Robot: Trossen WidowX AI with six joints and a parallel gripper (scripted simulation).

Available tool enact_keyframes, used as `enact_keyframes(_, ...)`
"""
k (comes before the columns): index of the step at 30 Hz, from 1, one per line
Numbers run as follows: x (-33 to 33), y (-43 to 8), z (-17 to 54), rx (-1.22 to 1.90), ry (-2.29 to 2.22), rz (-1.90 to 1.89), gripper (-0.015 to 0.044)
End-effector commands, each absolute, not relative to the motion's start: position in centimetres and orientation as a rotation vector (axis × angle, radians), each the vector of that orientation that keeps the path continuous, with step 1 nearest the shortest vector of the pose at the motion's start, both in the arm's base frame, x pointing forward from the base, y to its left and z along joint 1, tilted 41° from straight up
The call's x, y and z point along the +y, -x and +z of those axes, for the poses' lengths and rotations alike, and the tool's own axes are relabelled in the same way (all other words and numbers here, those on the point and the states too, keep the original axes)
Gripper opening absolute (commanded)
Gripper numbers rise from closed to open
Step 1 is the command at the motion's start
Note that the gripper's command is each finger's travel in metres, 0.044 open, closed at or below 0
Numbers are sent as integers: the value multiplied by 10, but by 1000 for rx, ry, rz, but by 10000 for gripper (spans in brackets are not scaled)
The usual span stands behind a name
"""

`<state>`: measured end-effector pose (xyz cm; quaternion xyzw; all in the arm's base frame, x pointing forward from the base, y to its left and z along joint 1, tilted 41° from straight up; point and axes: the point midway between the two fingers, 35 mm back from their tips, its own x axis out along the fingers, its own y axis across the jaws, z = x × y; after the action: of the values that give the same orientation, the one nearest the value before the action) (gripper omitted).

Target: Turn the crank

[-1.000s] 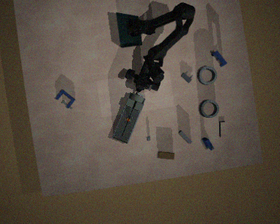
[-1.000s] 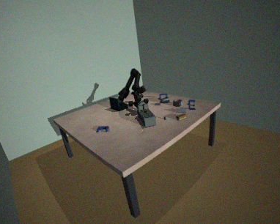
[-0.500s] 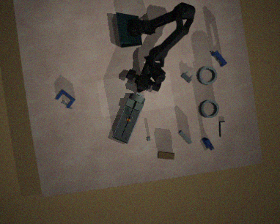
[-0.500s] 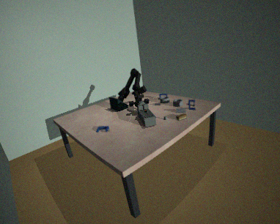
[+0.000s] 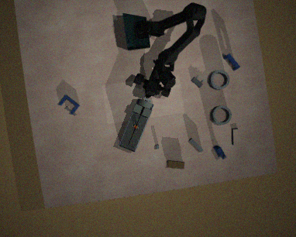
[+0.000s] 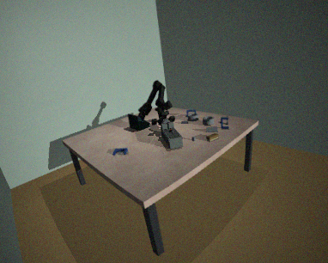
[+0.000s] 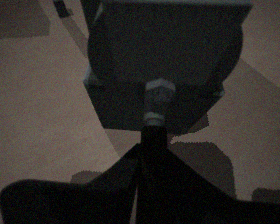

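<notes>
Blue bracket: at the far left of the table as seen from above (image 5: 63,100) (image 6: 120,151), well apart from the machine and no part of the job
Machine: the long grey box (image 5: 126,135) (image 6: 173,141) (image 7: 166,42), lying on the table with its crank end towards the arm; a dark slot runs down its top
Red pointer: an orange-red speck (image 5: 135,126) (image 6: 170,129) in that slot, somewhere about mid-length
Brass marks: too small and dim to make out, so whether the pointer is level with them I cannot tell
Crank handle: a pale stub (image 7: 154,118) at the box's near end, right at the fingertips
Gripper: narrow, its fingers (image 5: 147,96) closed on the handle
Done: the handle is in hand, as far as the pictures show
Left: whatever turning the pointer may need, a careful check against both marks, then letting go; how much turning remains cannot be judged from here
Next move: small, slow turns, I'd say, with the pointer watched, since overshooting or nudging the handle on release could spoil the setting
Tan block: right of the machine (image 5: 175,164) (image 6: 212,137), apart from it
Two grey rings: farther right (image 5: 211,80) (image 6: 192,117), not needed
</notes>
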<state>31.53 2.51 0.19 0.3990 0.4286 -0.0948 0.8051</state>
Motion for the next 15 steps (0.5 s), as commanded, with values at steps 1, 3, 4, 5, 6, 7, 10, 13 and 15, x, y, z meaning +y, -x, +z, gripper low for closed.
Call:
enact_keyframes(1,32,-320,7,913,-856,-174,0)
enact_keyframes(3,32,-320,7,913,-856,-174,0)
enact_keyframes(4,32,-320,7,913,-856,-174,0)
enact_keyframes(5,32,-320,7,913,-856,-174,0)
enact_keyframes(6,32,-320,8,913,-856,-174,0)
enact_keyframes(7,32,-320,8,913,-856,-174,0)
enact_keyframes(10,32,-320,8,913,-856,-174,0)
enact_keyframes(13,32,-321,9,913,-856,-174,0)
enact_keyframes(15,32,-321,9,913,-856,-174,0)
